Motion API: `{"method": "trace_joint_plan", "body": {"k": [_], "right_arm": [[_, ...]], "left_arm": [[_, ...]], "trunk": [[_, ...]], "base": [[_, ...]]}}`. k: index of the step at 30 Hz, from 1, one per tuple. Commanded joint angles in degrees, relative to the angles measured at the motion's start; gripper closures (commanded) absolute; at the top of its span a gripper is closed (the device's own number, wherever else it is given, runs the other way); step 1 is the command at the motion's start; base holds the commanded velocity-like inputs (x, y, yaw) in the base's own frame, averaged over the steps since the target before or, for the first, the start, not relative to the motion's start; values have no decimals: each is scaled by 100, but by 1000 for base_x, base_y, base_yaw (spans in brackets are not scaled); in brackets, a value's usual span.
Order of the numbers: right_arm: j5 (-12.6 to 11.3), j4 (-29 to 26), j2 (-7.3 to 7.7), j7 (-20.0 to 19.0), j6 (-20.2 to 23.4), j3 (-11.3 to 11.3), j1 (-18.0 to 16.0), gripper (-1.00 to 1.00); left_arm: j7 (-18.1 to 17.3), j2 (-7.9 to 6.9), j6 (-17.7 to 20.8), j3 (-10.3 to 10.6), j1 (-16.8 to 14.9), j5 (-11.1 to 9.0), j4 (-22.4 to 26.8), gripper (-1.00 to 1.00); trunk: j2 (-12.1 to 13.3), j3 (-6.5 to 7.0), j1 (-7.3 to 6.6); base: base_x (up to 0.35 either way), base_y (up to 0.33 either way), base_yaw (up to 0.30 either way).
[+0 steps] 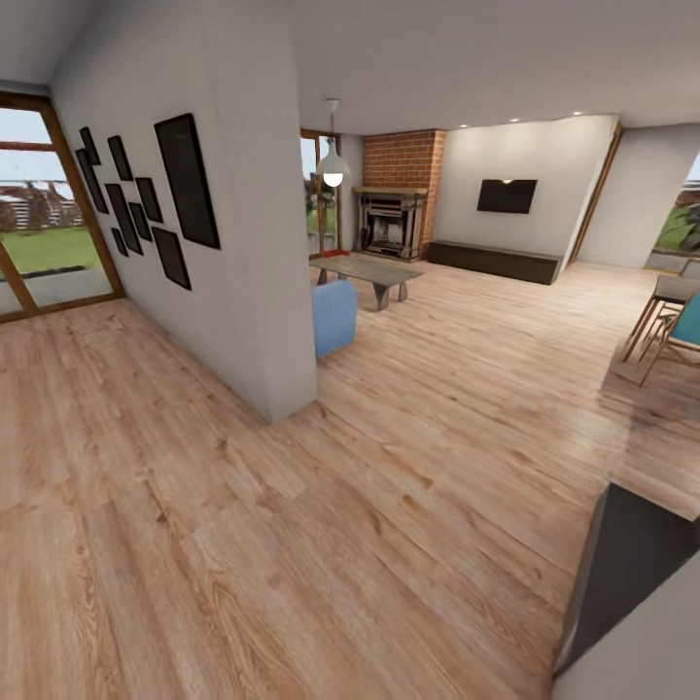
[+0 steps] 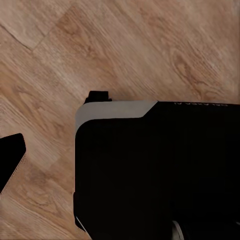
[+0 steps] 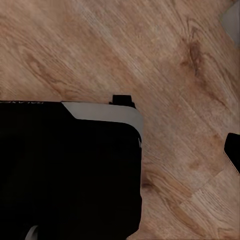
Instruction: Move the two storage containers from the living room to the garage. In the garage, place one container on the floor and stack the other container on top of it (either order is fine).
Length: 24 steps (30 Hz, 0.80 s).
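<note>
Head view: living room (image 1: 457, 321) far ahead, fireplace (image 1: 392, 222) and TV (image 1: 507, 195) on far wall. Sofa (image 1: 334, 316) half hidden behind wall. Both wrist views: wood floor (image 2: 125, 45), robot base (image 2: 160, 170). Can't tell fingers' state.

This is a home, an open living room (image 1: 467, 321) with a light wood plank floor (image 1: 292, 506). A red brick fireplace (image 1: 394, 219) stands at the far wall, with a black TV (image 1: 507, 195) mounted beside it above a long dark cabinet (image 1: 496, 261). A low coffee table (image 1: 367, 272) and a blue seat (image 1: 334, 316) sit in front. Dark picture frames (image 1: 185, 180) hang on a white partition wall (image 1: 253, 292), a pendant lamp (image 1: 333, 167) hangs from the ceiling, and wood-framed glass doors (image 1: 44, 209) look onto grass. Wooden chairs (image 1: 671, 331) stand at one side.
</note>
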<state>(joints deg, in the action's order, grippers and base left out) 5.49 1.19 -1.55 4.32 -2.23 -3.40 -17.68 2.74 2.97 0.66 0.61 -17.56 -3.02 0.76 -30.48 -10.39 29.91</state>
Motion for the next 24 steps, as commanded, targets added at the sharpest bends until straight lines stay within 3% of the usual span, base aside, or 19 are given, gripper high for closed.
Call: {"method": "trace_joint_plan", "body": {"k": [1, 24], "right_arm": [[58, 13, -2, 25, -23, -37, -7, -100], [36, 9, -12, 25, -76, -51, -6, -100]], "left_arm": [[16, 2, 5, 9, -4, -32, 3, -100], [9, 32, -14, 9, -4, 0, 2, -100]], "trunk": [[-8, -9, 5], [-8, -5, 5]], "base": [[337, 0, 0], [311, 0, -10]]}}
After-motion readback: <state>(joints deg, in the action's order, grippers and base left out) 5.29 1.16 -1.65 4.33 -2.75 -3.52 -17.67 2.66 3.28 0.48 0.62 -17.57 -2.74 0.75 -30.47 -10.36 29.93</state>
